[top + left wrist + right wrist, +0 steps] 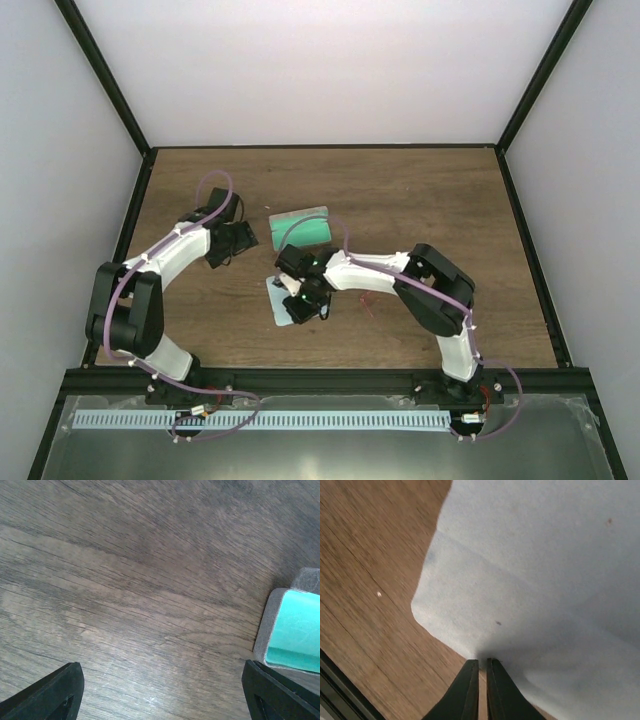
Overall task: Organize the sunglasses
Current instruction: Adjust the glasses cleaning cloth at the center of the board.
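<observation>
The sunglasses (pixel 366 303) show only as a thin red wire on the wood just beside my right arm; most of them is hidden under it. The grey case with green lining (pixel 300 226) lies open behind the right wrist, and its corner shows at the right edge of the left wrist view (pixel 295 630). My right gripper (pixel 300 308) is slightly open at the edge of the light-blue cloth (pixel 278 296), whose edge meets the nearly closed tips (pixel 482 661) and spreads out ahead of them (pixel 535 580). My left gripper (pixel 235 243) is open and empty over bare wood (pixel 162 670), left of the case.
The brown wooden table (pixel 420 200) has a black frame rail along its front edge (pixel 320 375) and white walls on the other sides. My two arms bend in toward the middle, with the right arm lying across the space in front of the case.
</observation>
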{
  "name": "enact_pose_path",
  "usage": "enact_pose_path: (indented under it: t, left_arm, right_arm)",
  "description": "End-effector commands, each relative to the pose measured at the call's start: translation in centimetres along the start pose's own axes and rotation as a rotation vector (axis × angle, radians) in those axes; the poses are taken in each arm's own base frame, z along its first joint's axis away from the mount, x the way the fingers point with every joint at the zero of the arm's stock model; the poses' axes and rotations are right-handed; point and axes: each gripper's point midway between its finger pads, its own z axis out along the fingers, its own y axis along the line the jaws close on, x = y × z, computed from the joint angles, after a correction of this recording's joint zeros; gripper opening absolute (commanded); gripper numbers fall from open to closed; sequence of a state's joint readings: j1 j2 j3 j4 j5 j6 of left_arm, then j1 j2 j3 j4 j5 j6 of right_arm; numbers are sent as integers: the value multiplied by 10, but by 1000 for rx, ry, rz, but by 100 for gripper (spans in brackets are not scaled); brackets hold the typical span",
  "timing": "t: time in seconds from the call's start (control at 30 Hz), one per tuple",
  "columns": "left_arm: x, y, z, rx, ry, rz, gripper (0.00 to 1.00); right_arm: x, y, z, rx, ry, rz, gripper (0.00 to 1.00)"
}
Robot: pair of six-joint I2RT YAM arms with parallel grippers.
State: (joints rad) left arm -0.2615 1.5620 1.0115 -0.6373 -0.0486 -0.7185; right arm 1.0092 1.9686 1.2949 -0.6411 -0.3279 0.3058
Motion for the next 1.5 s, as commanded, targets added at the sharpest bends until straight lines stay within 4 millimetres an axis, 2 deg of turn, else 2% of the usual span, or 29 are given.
enact_pose_path:
  t: [0.0,0.13,0.27,0.37,0.5,0.63,0.77,0.97,1.07,1.27,1.47]
  left_arm:
    - [1,-1,-1,18,7,11,89]
    - [3,-2,2,25,13,11,90]
    - [10,-5,1,65,16,9,90]
    - [18,-3,1,77,20,-4,89]
    - [27,5,5,68,33,-11,89]
    - [28,8,4,55,33,-8,89]
    - [28,9,4,48,29,-7,89]
    - [26,7,7,49,33,-7,89]
    - [23,4,5,54,27,-2,89]
    - [23,1,7,60,36,10,89]
    - [23,-1,9,69,37,13,89]
  right_arm:
    - [-8,2,-30,40,-30,-22,8]
    - [-42,-11,-68,18,-134,36,12]
    - [-71,-54,-88,46,-213,129,14]
    - [-89,-76,-88,59,-232,162,9]
    - [-101,-85,-73,62,-216,166,6]
    - [-95,-85,-55,24,-181,178,5]
    - [-80,-90,-43,27,-152,188,4]
    - [-57,-115,-20,88,-91,244,4]
    - [-53,-132,-22,116,-93,294,4]
    - [-59,-164,-41,154,-137,383,4]
    - [-54,-170,-52,186,-135,407,5]
